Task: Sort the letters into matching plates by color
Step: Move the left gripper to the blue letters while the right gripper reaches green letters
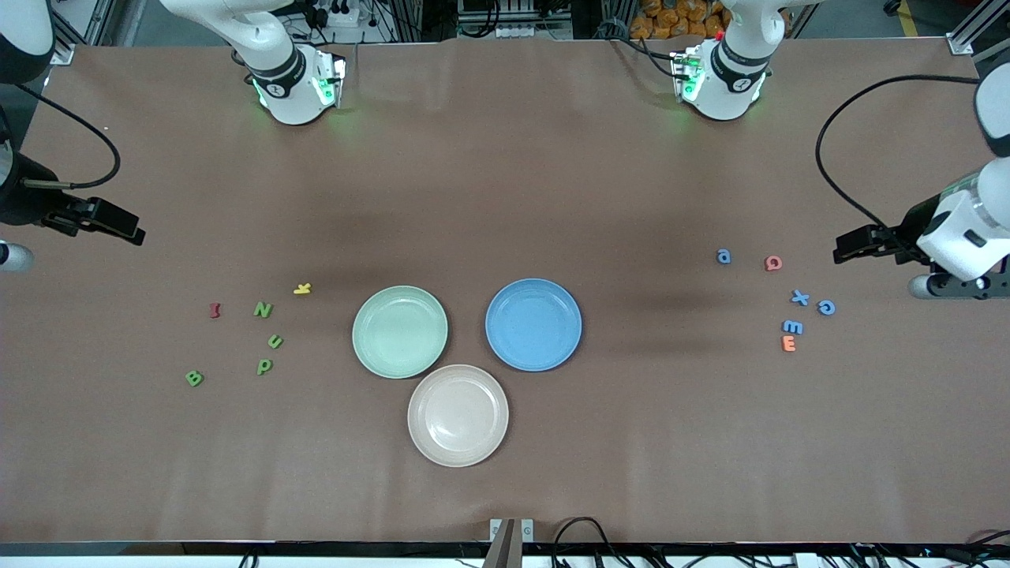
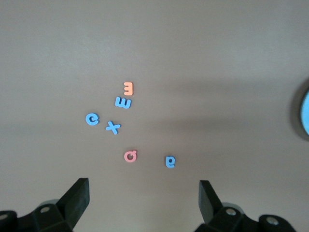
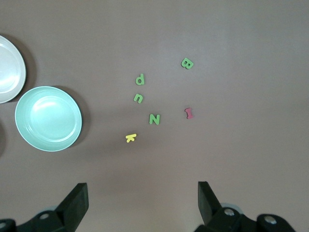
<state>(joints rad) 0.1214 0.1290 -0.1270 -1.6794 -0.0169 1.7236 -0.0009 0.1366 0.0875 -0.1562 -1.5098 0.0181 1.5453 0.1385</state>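
Four green letters [image 1: 264,339] lie on the desk [image 1: 505,197] toward the right arm's end; four blue letters [image 1: 797,304] lie toward the left arm's end. Three plates sit mid-desk: green plate [image 1: 400,331], blue plate [image 1: 533,324], beige plate [image 1: 458,415]. The left end effector [image 2: 145,195] and right end effector [image 3: 142,198] hang above their letter groups, jaws wide, empty.

Three plates sit mid-table, two side by side [image 1: 400,331] [image 1: 533,324], a third [image 1: 458,415] nearer the front camera. Letter clusters [image 1: 264,339] [image 1: 793,304] lie toward each arm's end (none in a plate).
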